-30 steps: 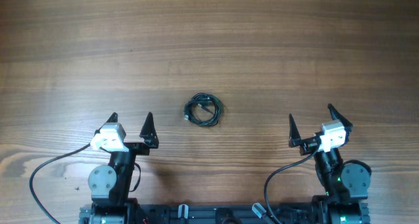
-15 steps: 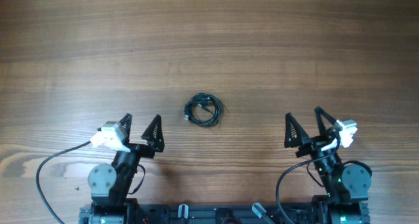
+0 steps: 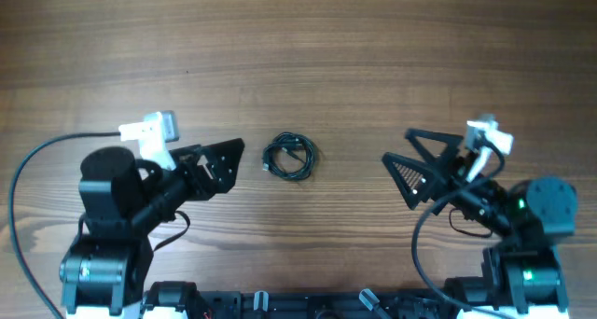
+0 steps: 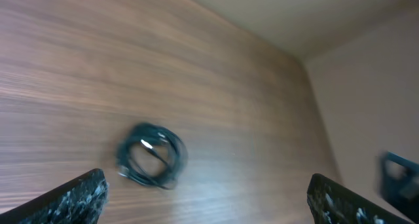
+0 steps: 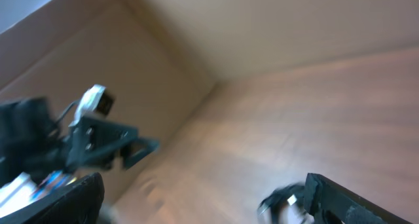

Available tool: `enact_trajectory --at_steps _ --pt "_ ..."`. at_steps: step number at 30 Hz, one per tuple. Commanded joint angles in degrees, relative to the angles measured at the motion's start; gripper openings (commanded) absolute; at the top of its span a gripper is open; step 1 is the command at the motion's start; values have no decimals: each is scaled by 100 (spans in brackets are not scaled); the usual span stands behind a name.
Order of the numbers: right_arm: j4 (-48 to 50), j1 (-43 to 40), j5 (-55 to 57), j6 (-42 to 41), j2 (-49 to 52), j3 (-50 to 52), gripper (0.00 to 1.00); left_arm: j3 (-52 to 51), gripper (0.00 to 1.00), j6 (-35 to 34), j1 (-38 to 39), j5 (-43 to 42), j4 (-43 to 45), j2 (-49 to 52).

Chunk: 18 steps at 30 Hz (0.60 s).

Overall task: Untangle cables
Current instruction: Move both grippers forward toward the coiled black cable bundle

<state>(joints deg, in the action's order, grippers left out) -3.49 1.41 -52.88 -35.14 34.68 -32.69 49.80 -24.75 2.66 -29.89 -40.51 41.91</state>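
Observation:
A small coil of black cable lies on the wooden table near its middle. It also shows in the left wrist view and, blurred, in the right wrist view. My left gripper is open and empty, just left of the coil, raised above the table. My right gripper is open and empty, to the right of the coil, farther from it. In the left wrist view both fingertips frame the bottom corners, spread wide.
The wooden table stretches away bare behind the coil. Both arm bases and their cables sit at the near edge. The left arm shows across the table in the right wrist view.
Both arms have lifted off their rest poses and swung inward toward the cable coil. The coil has not moved.

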Motion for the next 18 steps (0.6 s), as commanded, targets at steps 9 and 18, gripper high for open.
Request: enact_trajectory --at_steps 9,18 --pt "-953 352 -1040 1169 1862 -356 99 446 99 343 601 -531 -671 1462" --pt "-4824 1600 3521 2096 2715 -2581 100 2787 100 269 1967 2597 -2210 2719"
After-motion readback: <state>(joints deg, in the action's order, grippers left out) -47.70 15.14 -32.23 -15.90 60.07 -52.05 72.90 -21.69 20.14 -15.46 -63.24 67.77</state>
